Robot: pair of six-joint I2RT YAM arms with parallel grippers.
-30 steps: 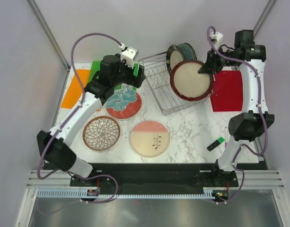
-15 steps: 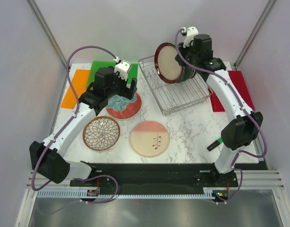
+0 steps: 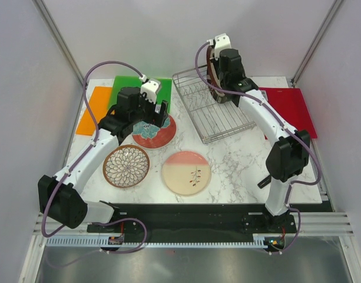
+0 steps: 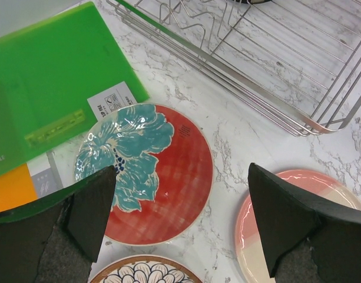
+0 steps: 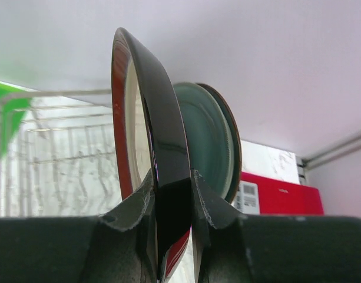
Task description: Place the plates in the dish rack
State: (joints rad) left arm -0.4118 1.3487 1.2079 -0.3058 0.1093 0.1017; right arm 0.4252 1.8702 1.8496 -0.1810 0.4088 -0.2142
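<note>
My right gripper [image 5: 171, 183] is shut on the rim of the cream plate with a maroon rim [image 5: 151, 118], which stands upright on edge over the back of the dish rack [image 3: 218, 118]. Right behind it a dark teal plate [image 5: 207, 141] stands in the rack. From above, the held plate [image 3: 213, 65] shows edge-on beside the right gripper [image 3: 224, 68]. My left gripper [image 4: 183, 206] hangs open over the red plate with teal flowers [image 4: 156, 177], holding nothing. The brown petal plate [image 3: 126, 166] and the pink-cream sprig plate [image 3: 186, 172] lie flat on the table.
A green board [image 3: 124, 85] and an orange board [image 3: 90, 112] lie at the back left. A red board [image 3: 289, 109] lies right of the rack. A green marker [image 3: 264, 181] rests near the right arm's base. Grey walls close in on both sides.
The right arm swung the cream plate left from the rack's right side and turned it upright over the rack's back. The left gripper drifted slightly over the red plate.
</note>
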